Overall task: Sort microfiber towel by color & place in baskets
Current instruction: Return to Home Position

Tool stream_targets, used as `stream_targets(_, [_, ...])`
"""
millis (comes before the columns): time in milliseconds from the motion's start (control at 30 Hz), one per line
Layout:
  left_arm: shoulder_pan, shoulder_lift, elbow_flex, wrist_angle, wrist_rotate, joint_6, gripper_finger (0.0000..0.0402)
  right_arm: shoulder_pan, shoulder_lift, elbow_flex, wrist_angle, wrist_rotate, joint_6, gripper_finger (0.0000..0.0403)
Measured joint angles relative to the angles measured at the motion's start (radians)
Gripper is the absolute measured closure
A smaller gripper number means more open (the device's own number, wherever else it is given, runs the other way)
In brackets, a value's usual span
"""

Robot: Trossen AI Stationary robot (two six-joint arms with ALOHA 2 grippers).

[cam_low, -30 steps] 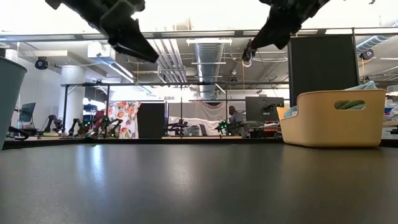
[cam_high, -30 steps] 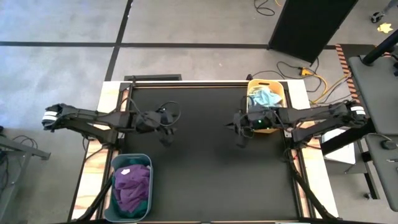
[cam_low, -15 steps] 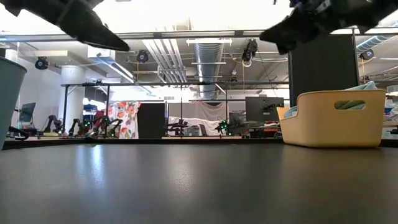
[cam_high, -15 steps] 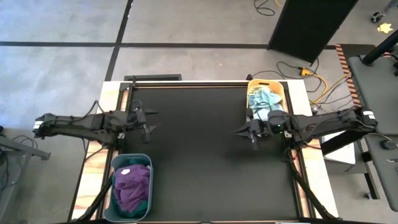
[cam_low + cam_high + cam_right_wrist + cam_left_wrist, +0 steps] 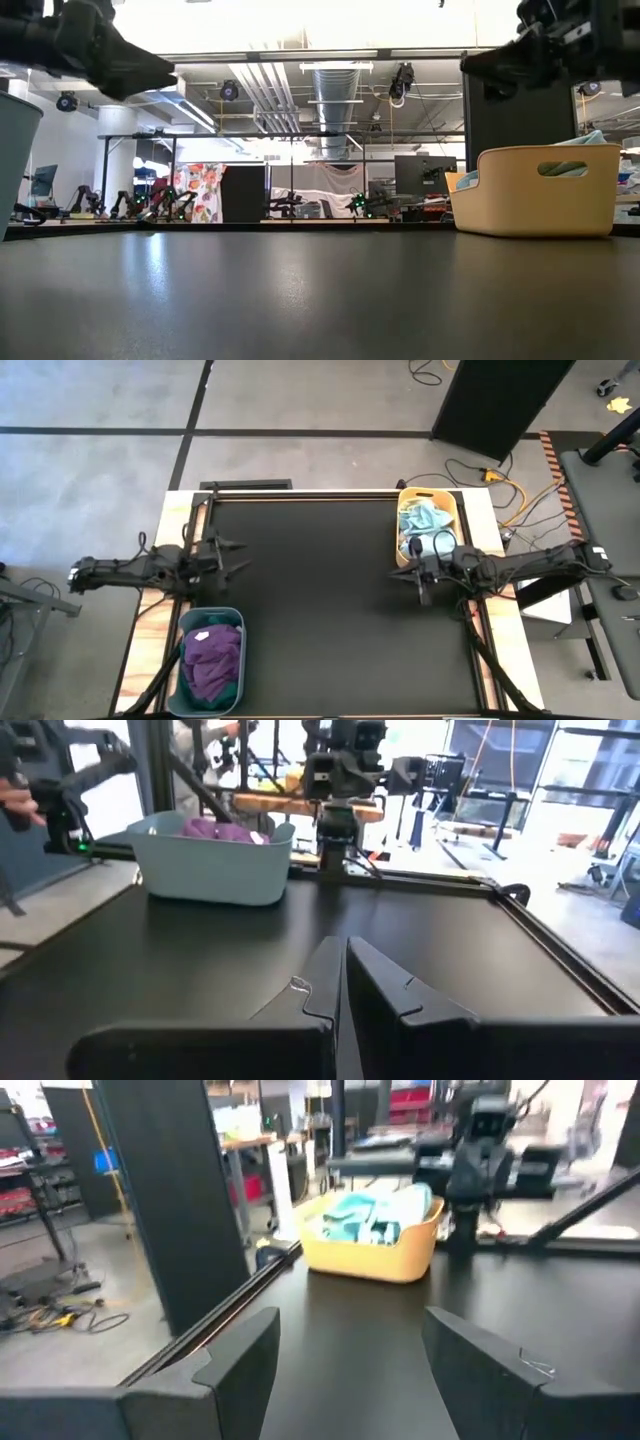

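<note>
Grey-blue basket (image 5: 184, 660): stands at the table's lower left corner in the high view, with purple towels (image 5: 212, 658) heaped inside.
Left gripper (image 5: 240, 556): hangs over the table's left edge, near the grey-blue basket but clear of it; it is empty, with its fingers (image 5: 245, 1355) spread wide apart.
Table (image 5: 320, 620): a black top, bare across the middle.
Right gripper (image 5: 403, 574): hangs over the table's right side, just beside the yellow basket; it holds nothing, fingers pressed together.
Yellow basket (image 5: 456, 510): stands at the table's upper right edge, with light blue towels (image 5: 424, 520) piled inside.
</note>
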Motion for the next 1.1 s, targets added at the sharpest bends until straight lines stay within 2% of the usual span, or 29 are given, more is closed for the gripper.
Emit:
stream_targets(200, [0.001, -0.135, -0.073, 0.039, 0.132, -0.006, 0.0171, 0.000, -0.069, -0.087, 0.037, 0.000, 0.050, 0.0390])
stream_targets(367, [0.001, -0.246, -0.084, 0.000, 0.110, 0.038, 0.0171, 0.000, -0.117, -0.148, 0.117, -0.006, 0.058, 0.0390])
stream_targets(567, [0.002, -0.245, -0.107, -0.036, 0.089, 0.004, 0.0171, 0.000, -0.180, -0.179, 0.106, -0.008, 0.085, 0.0390])
stream_targets(767, [0.002, -0.246, -0.210, 0.047, 0.124, -0.076, 0.0171, 0.000, -0.219, -0.179, 0.103, -0.008, 0.081, 0.0390])
stream_targets(867, [0.002, -0.238, -0.222, 0.072, 0.140, -0.091, 0.0171, 0.000, -0.251, -0.179, 0.087, -0.008, 0.083, 0.0390])
stream_targets(1100, [0.002, -0.246, -0.195, 0.014, 0.137, -0.085, 0.0171, 0.000, -0.462, -0.180, -0.155, -0.008, 0.106, 0.0390])
